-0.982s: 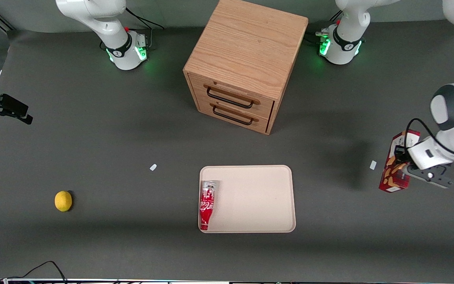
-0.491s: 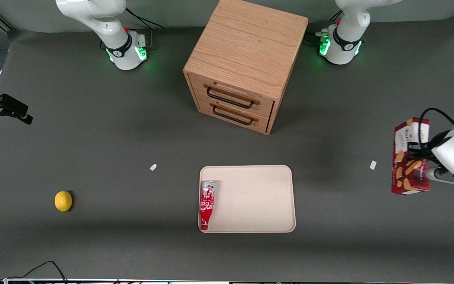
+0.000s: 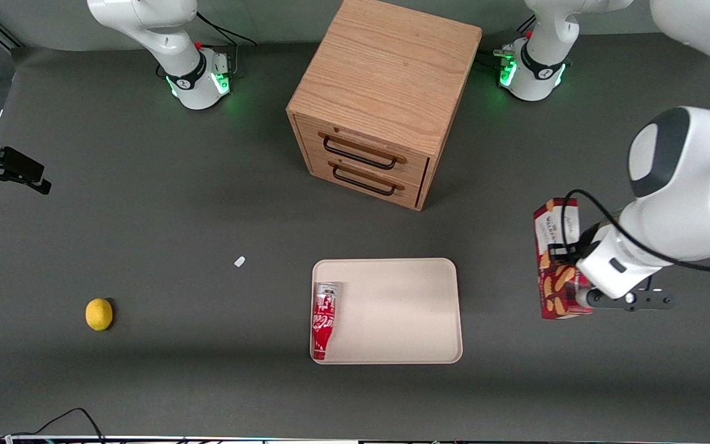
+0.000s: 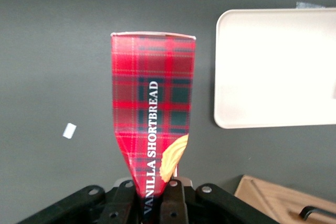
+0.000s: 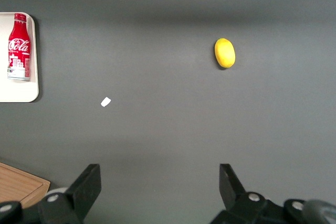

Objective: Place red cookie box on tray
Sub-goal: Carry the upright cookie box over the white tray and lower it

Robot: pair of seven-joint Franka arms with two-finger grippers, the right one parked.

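Left wrist view, hand [image 4: 152, 203] pinching red cookie box [image 4: 153, 108]

"VANILLA SHORTBREAD" runs lengthwise in white caps down the tartan face of the red cookie box [image 4: 153, 103], which the gripper [image 4: 152, 203] clamps at one end. The soda bottle [image 5: 19, 45] (lying along the tray [image 5: 16, 90] edge) reads "Coca-Cola" in white script. No other legible txt or nos.
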